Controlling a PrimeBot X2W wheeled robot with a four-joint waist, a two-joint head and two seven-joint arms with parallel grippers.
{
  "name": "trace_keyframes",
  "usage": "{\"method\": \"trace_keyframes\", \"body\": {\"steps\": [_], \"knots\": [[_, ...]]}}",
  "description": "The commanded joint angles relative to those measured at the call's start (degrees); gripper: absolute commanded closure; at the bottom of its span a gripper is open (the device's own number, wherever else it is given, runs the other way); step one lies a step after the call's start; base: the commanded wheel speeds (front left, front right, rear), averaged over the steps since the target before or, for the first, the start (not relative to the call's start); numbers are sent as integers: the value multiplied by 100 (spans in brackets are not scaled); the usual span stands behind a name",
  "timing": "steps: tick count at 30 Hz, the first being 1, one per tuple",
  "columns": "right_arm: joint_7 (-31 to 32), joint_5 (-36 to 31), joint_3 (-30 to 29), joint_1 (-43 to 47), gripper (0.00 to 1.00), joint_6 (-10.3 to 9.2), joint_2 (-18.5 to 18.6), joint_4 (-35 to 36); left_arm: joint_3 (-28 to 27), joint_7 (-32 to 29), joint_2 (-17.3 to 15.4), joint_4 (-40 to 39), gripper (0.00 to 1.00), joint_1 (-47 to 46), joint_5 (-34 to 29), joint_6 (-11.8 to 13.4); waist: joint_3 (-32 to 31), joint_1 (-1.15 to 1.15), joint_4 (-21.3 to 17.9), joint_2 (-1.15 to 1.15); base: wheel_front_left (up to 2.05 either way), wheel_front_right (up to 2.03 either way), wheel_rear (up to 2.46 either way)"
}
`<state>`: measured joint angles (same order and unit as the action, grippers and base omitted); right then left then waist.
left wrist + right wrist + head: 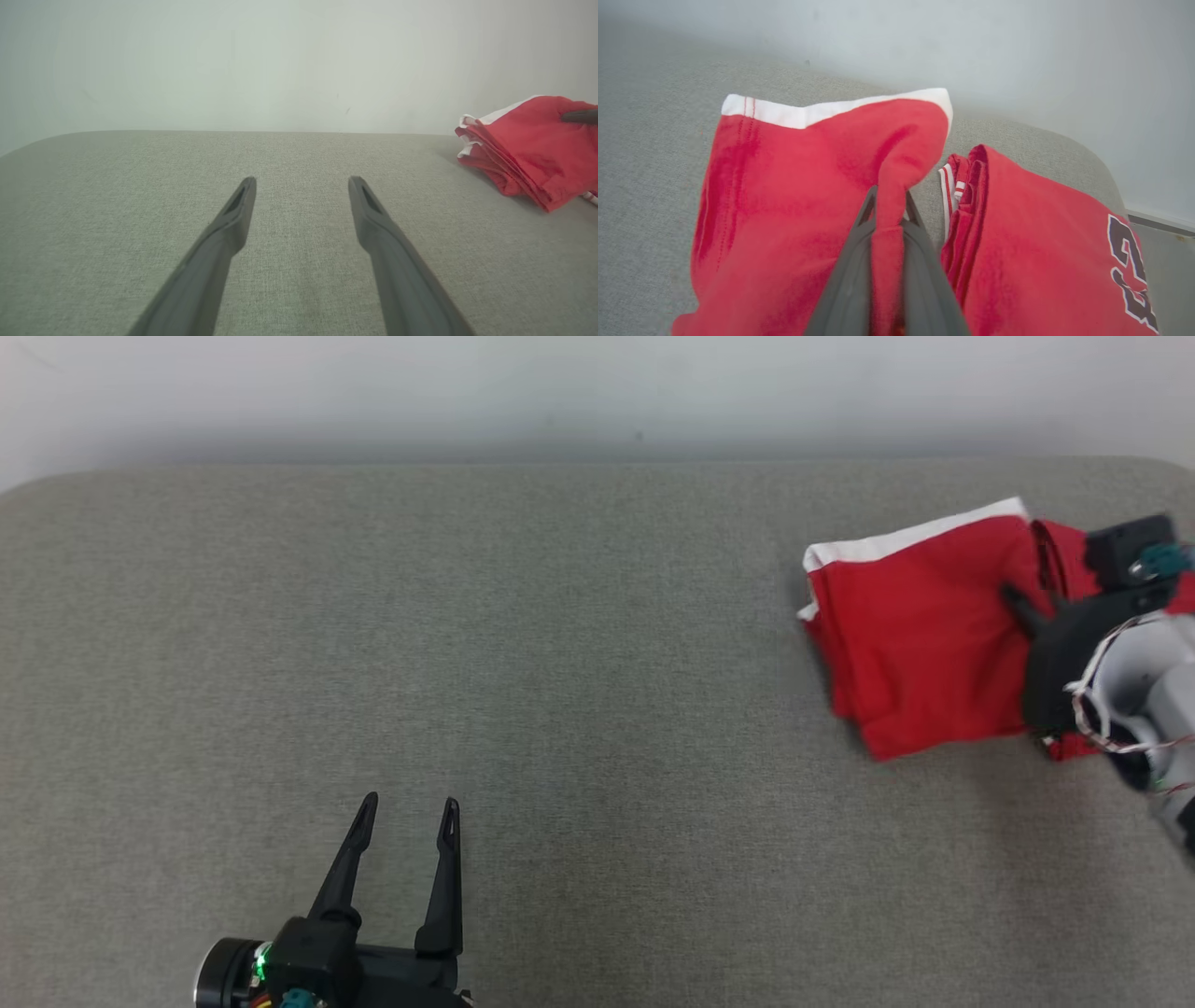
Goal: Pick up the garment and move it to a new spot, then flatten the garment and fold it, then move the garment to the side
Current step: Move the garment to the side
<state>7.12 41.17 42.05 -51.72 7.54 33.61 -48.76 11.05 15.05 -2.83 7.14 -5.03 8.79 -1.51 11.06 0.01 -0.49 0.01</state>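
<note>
The garment (920, 635) is a red shirt with a white band, folded into a thick bundle at the far right of the grey table (560, 663). My right gripper (1022, 602) is shut on a pinched fold of the garment (808, 186), with red cloth squeezed between its fingers (852, 275). A second folded part with dark numerals lies to the right of that fold in the right wrist view. My left gripper (408, 807) stands open near the table's front edge, well to the left of the garment (532, 144), with nothing between its fingers (224, 233).
A pale wall (597, 392) runs behind the table's rounded far edge. The garment lies close to the table's right rear corner (1092, 163). Bare grey fabric surface stretches across the middle and left of the table.
</note>
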Motion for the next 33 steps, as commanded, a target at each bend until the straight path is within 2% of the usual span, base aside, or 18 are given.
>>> {"method": "trace_keyframes", "body": {"steps": [1,11,20,28,33], "knots": [[33,115,81,-156,100,-10,179,80,-8,16,-11,-23,0,-104,-87,-18,116,-1,-117,-1,0,0,0],[283,626,420,-745,100,-10,849,237,-41,16,-12,-139,0,-277,-272,-100,408,-1,-346,-1,0,0,0],[362,948,574,-1216,100,-10,1318,2,-16,16,-12,-302,0,-494,-496,-157,734,-1,-482,-1,0,0,0],[102,764,913,-1591,100,-10,1718,-294,-23,16,-12,-440,0,-608,-657,-196,1044,-1,-557,-1,0,0,0],[-133,650,1151,-1741,100,-11,1777,-560,-11,16,-17,-477,0,-703,-743,-238,1216,-1,-559,-1,0,0,0]]}}
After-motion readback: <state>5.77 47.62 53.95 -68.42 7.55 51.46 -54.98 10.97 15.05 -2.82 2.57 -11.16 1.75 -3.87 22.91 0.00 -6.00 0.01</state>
